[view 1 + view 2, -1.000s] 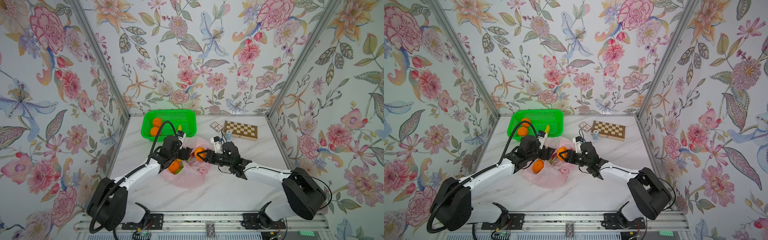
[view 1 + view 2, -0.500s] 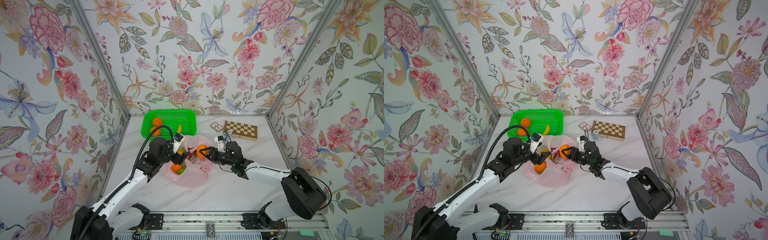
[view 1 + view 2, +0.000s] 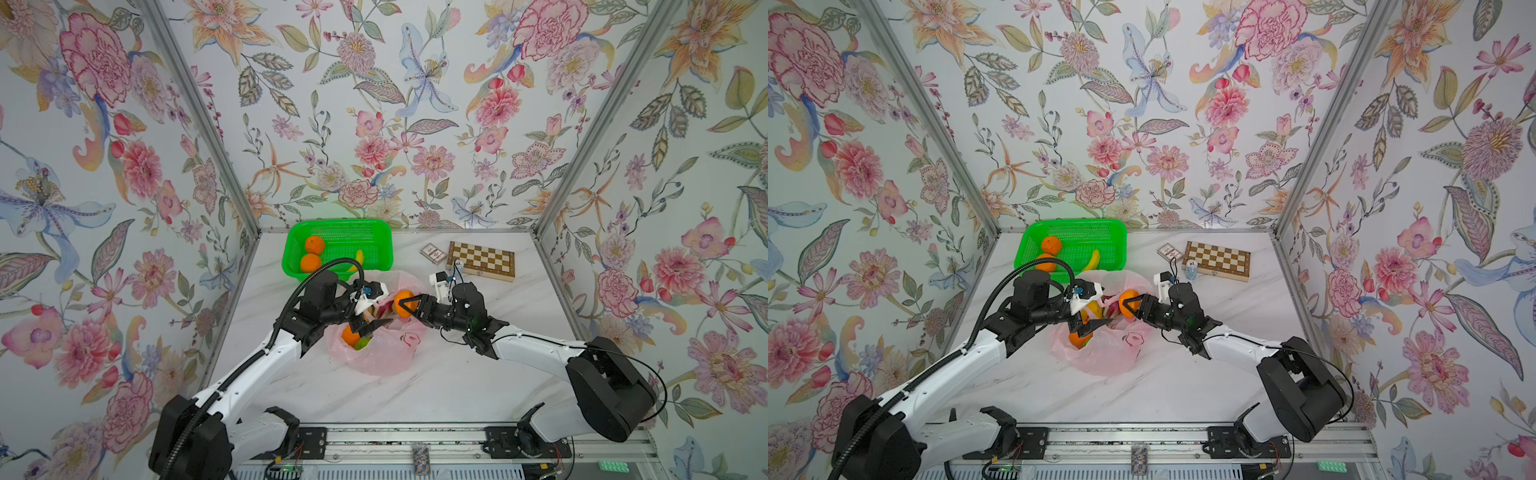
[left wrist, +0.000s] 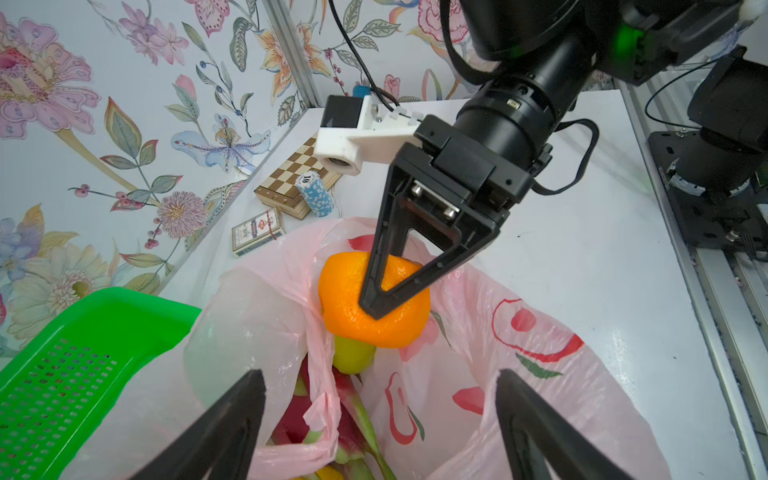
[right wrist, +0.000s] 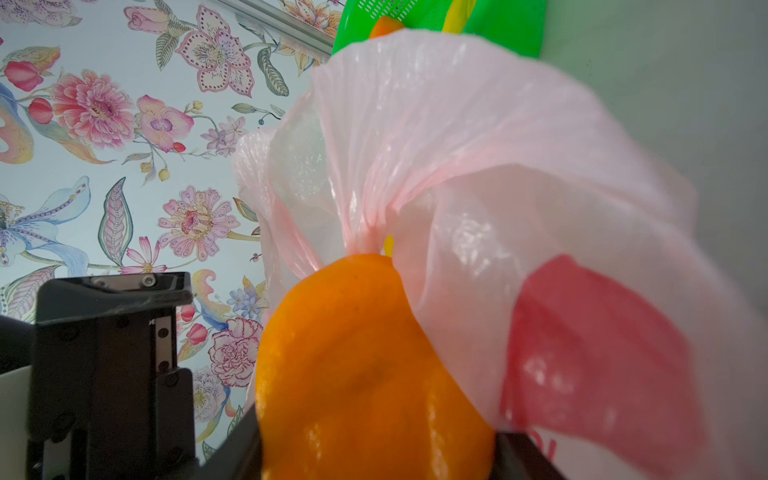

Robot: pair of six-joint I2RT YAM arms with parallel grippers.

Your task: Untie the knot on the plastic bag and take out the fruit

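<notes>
Seen in both top views, the right gripper [image 3: 405,308] pinches an orange [image 3: 401,298] over the open pink plastic bag [image 3: 376,359], which lies on the table [image 3: 415,395] just in front of the green basket [image 3: 374,232]. In the left wrist view the left gripper [image 4: 382,419], fingers spread, hangs above the bag (dragon fruit [image 4: 291,419] inside, nothing held). The right wrist view shows the orange against pink film.

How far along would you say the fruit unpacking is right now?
Done: the plastic bag gapes open, so its knot looks untied, and two oranges lie in the green basket. In hand: the right end effector is shut on an orange above the bag's mouth; the left end effector hangs open over it. Left: a dragon fruit, a green fruit and another orange sit inside.
</notes>
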